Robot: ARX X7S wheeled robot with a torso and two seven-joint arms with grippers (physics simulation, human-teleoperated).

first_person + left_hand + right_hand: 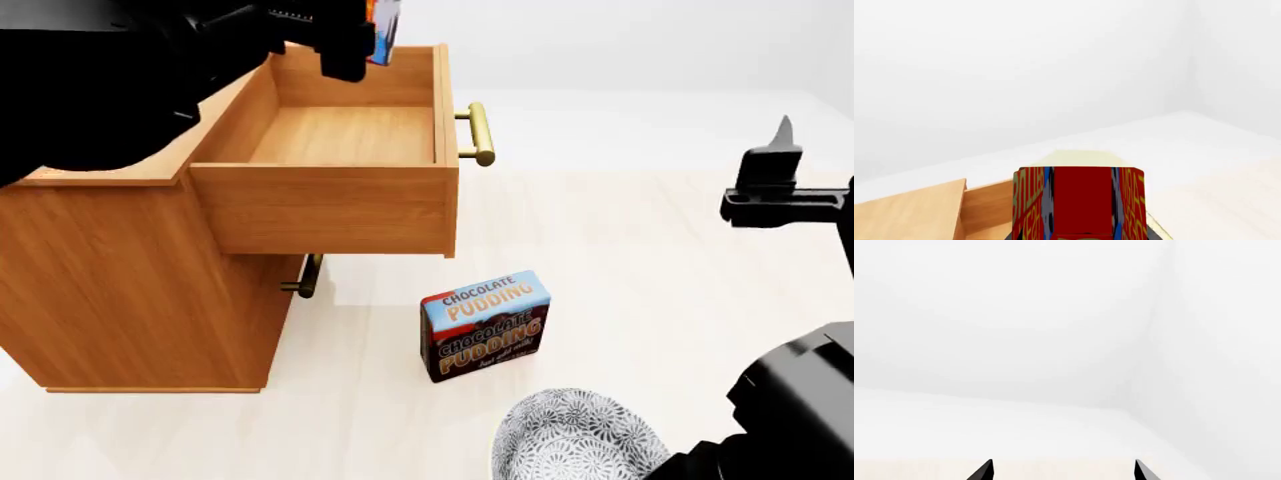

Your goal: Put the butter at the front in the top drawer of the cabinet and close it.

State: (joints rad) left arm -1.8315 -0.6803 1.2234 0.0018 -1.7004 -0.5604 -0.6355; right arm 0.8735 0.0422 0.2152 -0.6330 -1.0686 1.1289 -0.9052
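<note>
Left gripper point(358, 40) holds the butter point(1079, 202), a red printed box, clamped by its two long sides, above the far end of the open top drawer point(350, 135) of the cabinet point(127, 270). Right gripper point(781, 160) hangs empty with fingers spread wide, over the surface's right edge. A chocolate pudding box point(485, 325) and a patterned bowl point(577, 440) sit near the front edge. By its look, the butter should be light and stiff, though smooth; a firm side grip suits it.
</note>
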